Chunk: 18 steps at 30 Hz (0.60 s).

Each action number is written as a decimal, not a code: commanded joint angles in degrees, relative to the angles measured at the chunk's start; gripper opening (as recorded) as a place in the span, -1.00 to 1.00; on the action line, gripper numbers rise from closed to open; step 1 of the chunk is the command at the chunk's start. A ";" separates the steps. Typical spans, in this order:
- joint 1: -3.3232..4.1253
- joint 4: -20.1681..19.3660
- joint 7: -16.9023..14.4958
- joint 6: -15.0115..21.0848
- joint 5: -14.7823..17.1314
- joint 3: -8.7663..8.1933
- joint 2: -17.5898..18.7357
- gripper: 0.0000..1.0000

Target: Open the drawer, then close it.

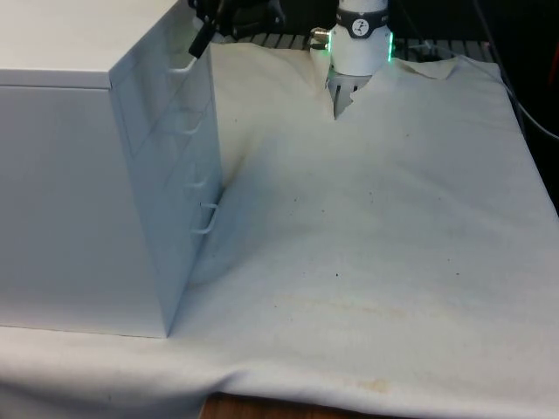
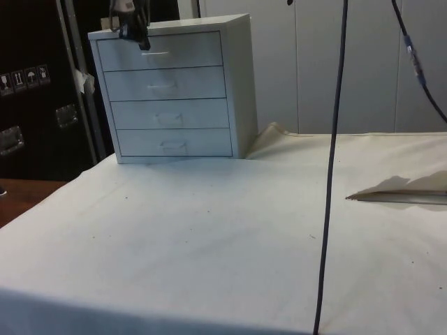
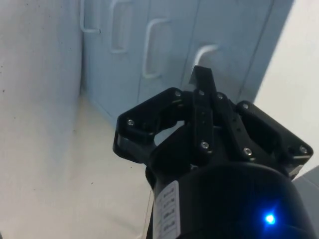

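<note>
Hovering end effector beside shut top drawer

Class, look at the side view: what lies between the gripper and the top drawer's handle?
Nothing: in the side view the gripper hangs close beside the top drawer's handle, with bare drawer front between; the wrist view agrees.

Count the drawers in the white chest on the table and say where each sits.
4, stacked in the chest: top drawer, beside the gripper; second drawer; third drawer; bottom drawer.
</note>
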 commanded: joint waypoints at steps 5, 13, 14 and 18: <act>0.23 0.29 -0.40 -1.20 1.03 0.69 -1.03 -1.00; 0.57 0.06 0.57 -0.80 3.04 1.43 -1.38 -1.00; 0.63 0.00 0.63 -0.74 3.38 1.55 -1.38 -1.00; 0.63 -0.11 0.97 -0.46 5.10 2.12 -1.43 -1.00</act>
